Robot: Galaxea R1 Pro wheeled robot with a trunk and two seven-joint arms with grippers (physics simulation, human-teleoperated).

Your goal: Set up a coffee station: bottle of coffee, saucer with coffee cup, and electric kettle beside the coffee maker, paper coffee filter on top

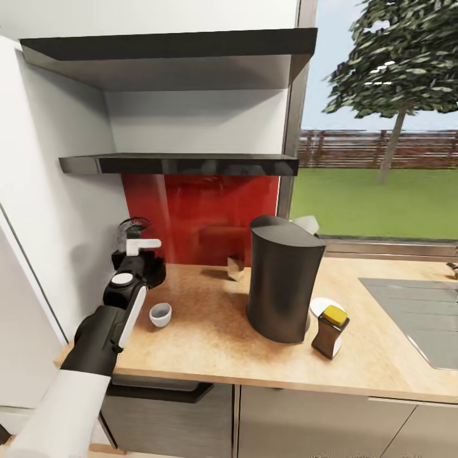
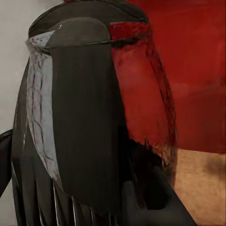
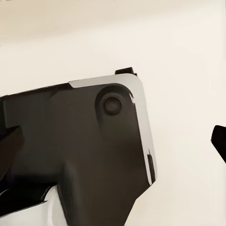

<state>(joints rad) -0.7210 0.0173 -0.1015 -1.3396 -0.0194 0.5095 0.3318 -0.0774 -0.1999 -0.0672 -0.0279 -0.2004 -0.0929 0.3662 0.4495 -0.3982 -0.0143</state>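
Glass-walled dark electric kettle [image 1: 135, 245] fronts the left end effector [image 1: 141, 257], whose grip I cannot tell.

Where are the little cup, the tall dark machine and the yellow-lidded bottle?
coffee cup [image 1: 160, 313], head view, on its rim.
coffee maker [image 1: 282, 280], head view, front of body.
bottle of coffee [image 1: 331, 329], head view, brown body under cap.

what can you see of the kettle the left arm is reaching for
The kettle stands upright at the back left corner of the counter, against the white wall and beside the red backsplash. Its body looks like clear glass with dark trim at the top and a dark base. In the left wrist view it looms close, the red showing through its glass. The left gripper is right at it; whether it grips cannot be told. A small grey cup sits apart, nearer the counter's front.
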